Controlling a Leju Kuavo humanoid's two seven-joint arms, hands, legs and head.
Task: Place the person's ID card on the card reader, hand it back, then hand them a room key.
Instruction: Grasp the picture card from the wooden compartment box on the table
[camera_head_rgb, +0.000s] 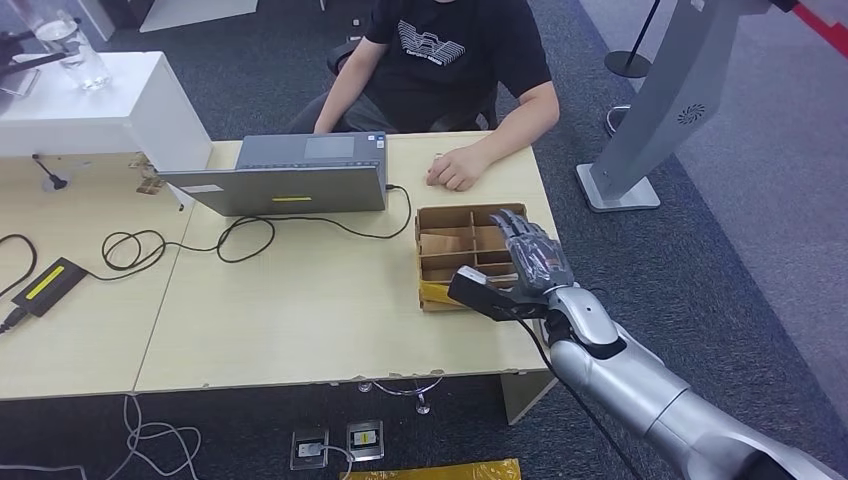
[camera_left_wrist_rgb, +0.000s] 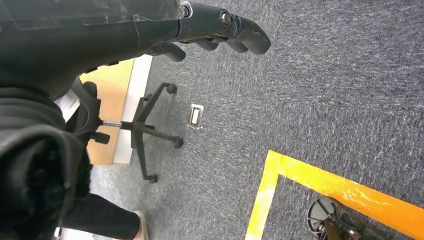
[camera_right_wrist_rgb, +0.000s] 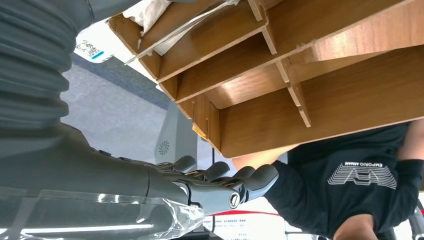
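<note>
My right hand (camera_head_rgb: 530, 255) hovers over the right side of a wooden box with dividers (camera_head_rgb: 450, 243) on the table, fingers stretched toward the person and nothing in them. Seen from the right wrist, the right hand (camera_right_wrist_rgb: 220, 182) lies flat beside the wooden box (camera_right_wrist_rgb: 320, 110), and something white (camera_right_wrist_rgb: 145, 12) sits in one compartment. A yellow strip (camera_head_rgb: 440, 293) lies at the box's near edge. The seated person's hand (camera_head_rgb: 455, 170) rests on the table just beyond the box. My left hand (camera_left_wrist_rgb: 225, 27) hangs over the carpet, holding nothing.
A grey laptop (camera_head_rgb: 290, 180) stands mid-table, with cables (camera_head_rgb: 240, 235) trailing left to a black device with a yellow strip (camera_head_rgb: 45, 285). A grey stand (camera_head_rgb: 660, 110) rises right of the table (camera_head_rgb: 300, 320). An office chair (camera_left_wrist_rgb: 145, 127) and yellow floor tape (camera_left_wrist_rgb: 320, 182) lie below.
</note>
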